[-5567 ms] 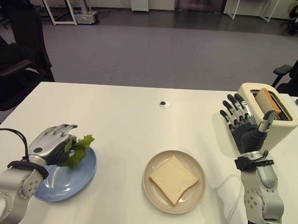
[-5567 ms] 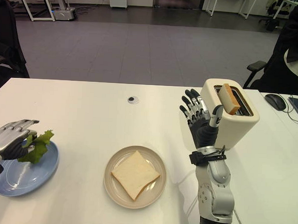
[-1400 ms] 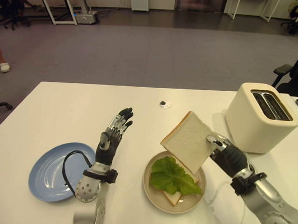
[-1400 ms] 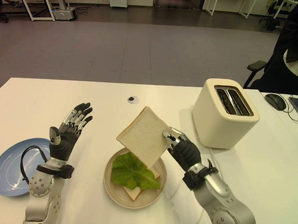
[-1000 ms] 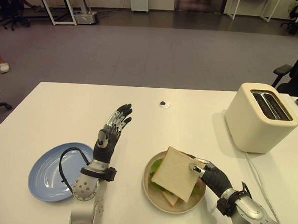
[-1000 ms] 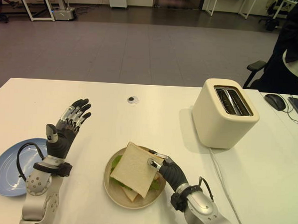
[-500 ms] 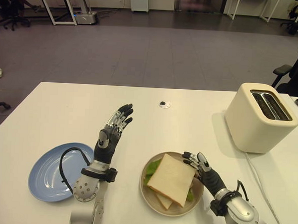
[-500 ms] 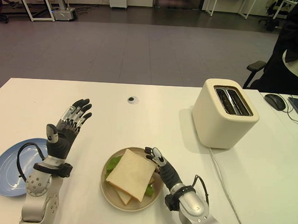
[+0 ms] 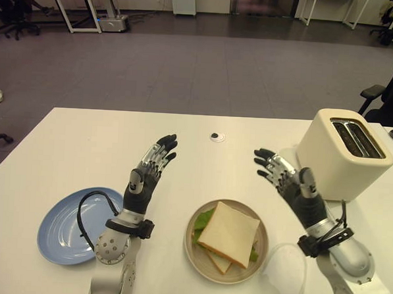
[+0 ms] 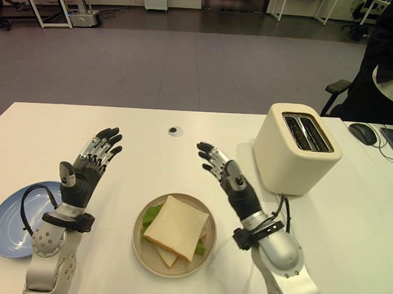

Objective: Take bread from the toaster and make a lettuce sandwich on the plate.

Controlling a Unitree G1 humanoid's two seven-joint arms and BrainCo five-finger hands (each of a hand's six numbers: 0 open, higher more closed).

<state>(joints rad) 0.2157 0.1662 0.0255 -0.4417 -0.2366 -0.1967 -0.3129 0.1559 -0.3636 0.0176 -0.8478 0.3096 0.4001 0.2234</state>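
A sandwich [image 9: 227,234] lies on the beige plate [image 9: 260,259] at the table's front centre: a top slice of white bread, green lettuce [image 9: 201,221] showing at its left edge, another slice beneath. My right hand [image 9: 292,187] is raised above the table to the right of the plate, fingers spread, holding nothing. Left of the plate my left hand [image 9: 146,177] stands upright with straight fingers, also holding nothing. The cream toaster [image 9: 344,155] sits at the right with both slots showing no bread.
A blue plate [image 9: 64,224] lies at the front left with nothing on it. A small round black-and-white disc [image 9: 216,136] sits on the table near the far edge. A computer mouse [image 10: 363,133] rests at the far right behind the toaster.
My right hand has let go of the top slice, now lying on the lettuce, and has risen up and back toward the toaster. The left hand has hardly moved.
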